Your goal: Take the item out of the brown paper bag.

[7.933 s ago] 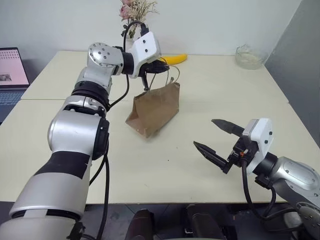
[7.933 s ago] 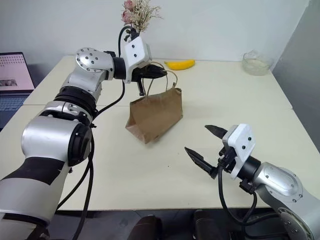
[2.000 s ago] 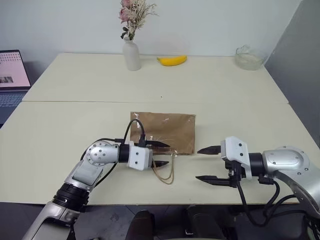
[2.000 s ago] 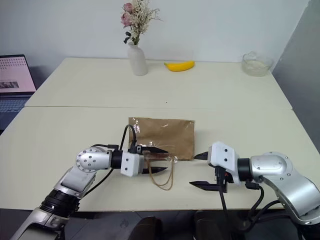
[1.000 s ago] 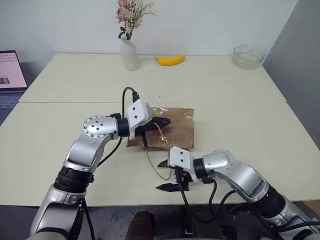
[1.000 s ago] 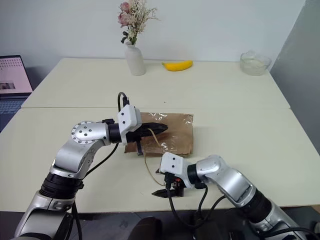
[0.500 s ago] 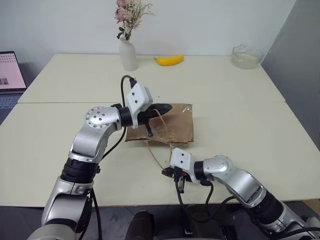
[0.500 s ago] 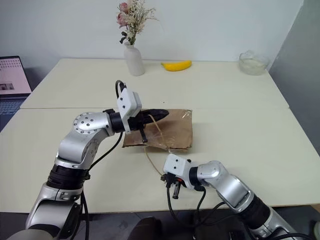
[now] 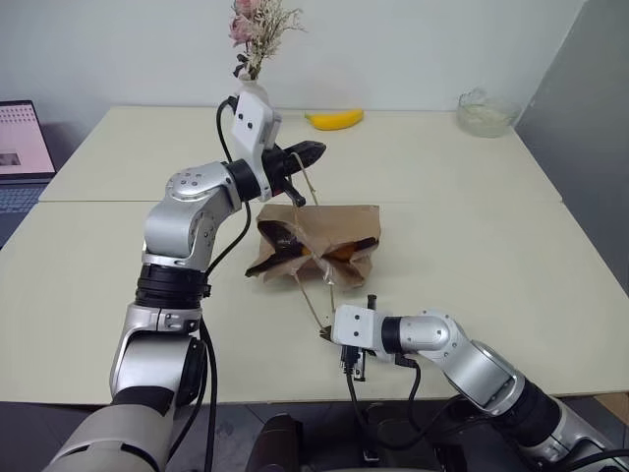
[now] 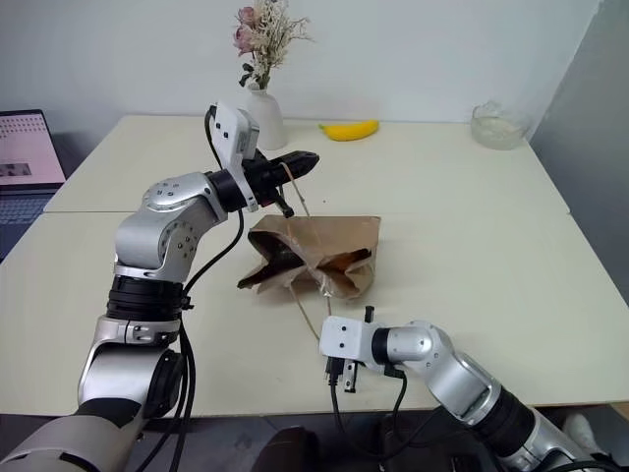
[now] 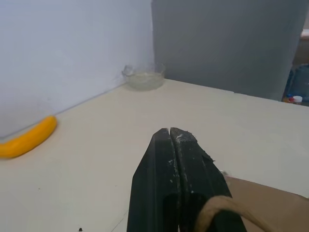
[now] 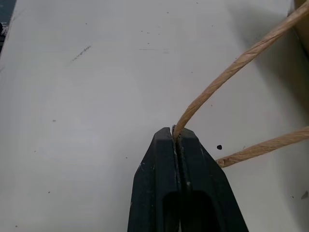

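Now that the left gripper (image 9: pixel 305 152) has gone up higher than it was a moment ago, the left eye view shows it pulling one thin handle (image 9: pixel 304 187) up with it, and the brown paper bag (image 9: pixel 324 246) under it has popped open instead of lying flat. The right gripper (image 9: pixel 326 334) sits low on the table (image 9: pixel 462 246), in front of the bag, and its fingers, which were apart a second ago, are now pinched together on the other handle (image 9: pixel 313 307). In the right eye view the same thing shows: the two handles are pulled away from each other, one up toward the left gripper and one down toward the right gripper, so the bag's mouth gapes between them. A bit of orange peeks out inside the mouth, and that may be the item (image 10: pixel 346 260), but I cannot tell for sure. In the left wrist view the left fingers are shut tight, with the tan handle looping right beside them and the bag just below. In the right wrist view the right fingers are squeezed on the handle, which runs out from their tips. I think this means the bag is now open enough, but both grippers are busy, so the item is not out yet.
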Controlling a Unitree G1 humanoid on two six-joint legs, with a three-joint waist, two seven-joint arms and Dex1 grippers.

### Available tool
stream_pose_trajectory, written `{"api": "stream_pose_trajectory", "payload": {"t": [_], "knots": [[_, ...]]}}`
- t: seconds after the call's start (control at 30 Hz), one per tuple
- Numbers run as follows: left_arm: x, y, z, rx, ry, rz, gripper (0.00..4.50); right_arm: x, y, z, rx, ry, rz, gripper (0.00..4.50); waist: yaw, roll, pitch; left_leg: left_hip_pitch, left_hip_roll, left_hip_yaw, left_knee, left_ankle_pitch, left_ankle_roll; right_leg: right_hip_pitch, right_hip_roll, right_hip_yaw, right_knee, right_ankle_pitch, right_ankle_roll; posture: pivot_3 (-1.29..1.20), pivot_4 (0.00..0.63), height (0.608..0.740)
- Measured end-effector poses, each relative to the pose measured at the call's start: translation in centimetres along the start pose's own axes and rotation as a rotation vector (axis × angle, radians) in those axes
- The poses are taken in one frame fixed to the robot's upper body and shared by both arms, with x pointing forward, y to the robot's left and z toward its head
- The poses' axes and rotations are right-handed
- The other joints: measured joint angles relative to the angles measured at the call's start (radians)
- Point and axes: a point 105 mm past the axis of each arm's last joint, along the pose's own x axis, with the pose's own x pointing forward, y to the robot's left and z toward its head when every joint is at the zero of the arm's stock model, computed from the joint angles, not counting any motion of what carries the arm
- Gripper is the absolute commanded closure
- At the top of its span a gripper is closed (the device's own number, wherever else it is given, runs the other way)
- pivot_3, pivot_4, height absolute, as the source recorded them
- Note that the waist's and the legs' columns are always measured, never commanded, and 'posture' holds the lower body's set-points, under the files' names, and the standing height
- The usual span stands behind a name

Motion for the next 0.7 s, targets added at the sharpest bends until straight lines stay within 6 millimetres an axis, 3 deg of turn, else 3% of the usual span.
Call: {"api": "stream_pose_trajectory", "payload": {"t": [0.17, 0.37, 0.47, 0.53, 0.67, 0.7], "knots": [[0.0, 0.9, 3.4, 0.063, -0.114, 0.049, 4.5, -0.1, 0.0, 0.0, 0.002, 0.002, 0.005, 4.48, 0.001, 0.0, 0.0, 0.0, 0.0, 0.0, 0.0, 0.0, 0.0, 0.0, 0.0, 0.0, 0.0, 0.0, 0.0, 0.0, 0.15, 0.74], [0.3, 0.2, 3.2, 0.045, -0.12, 0.017, 4.5, -0.2, -0.2, 0.3, -0.012, -0.003, 0.0, 4.48, 0.001, 0.0, 0.0, 0.0, -0.001, 0.001, 0.0, 0.0, 0.0, 0.0, 0.0, 0.0, -0.001, 0.0, 0.001, 0.0, 0.15, 0.74], [-0.1, -1.5, 2.6, 0.028, -0.104, -0.062, 4.5, -0.7, -1.1, 0.2, -0.005, -0.003, -0.052, 3.86, 0.001, 0.0, 0.0, -0.001, 0.0, 0.001, 0.0, 0.0, -0.001, -0.001, -0.001, 0.0, 0.0, 0.0, 0.001, 0.0, 0.15, 0.74], [-0.3, -2.5, 2.0, 0.015, -0.083, -0.112, 4.5, -1.7, -2.2, 0.1, 0.006, 0.002, -0.11, 3.2, 0.001, -0.001, 0.0, -0.001, 0.0, 0.0, 0.0, 0.0, -0.001, -0.001, -0.001, 0.001, 0.0, 0.0, 0.001, 0.0, 0.15, 0.74], [-1.0, -4.2, 2.2, -0.007, -0.075, -0.18, 4.5, -4.2, -3.5, 2.2, 0.005, -0.067, -0.191, 1.79, 0.0, -0.001, 0.0, -0.002, 0.001, -0.001, -0.001, 0.0, -0.001, -0.001, -0.001, 0.0, -0.001, 0.0, 0.001, 0.0, 0.15, 0.74], [-1.1, -4.7, 2.4, -0.011, -0.077, -0.196, 4.5, -4.9, -3.5, 2.9, 0.003, -0.091, -0.197, 1.79, 0.0, -0.001, 0.0, -0.002, 0.001, -0.001, -0.001, 0.0, -0.001, -0.001, -0.001, 0.0, -0.001, 0.0, 0.001, 0.0, 0.15, 0.74]]}}
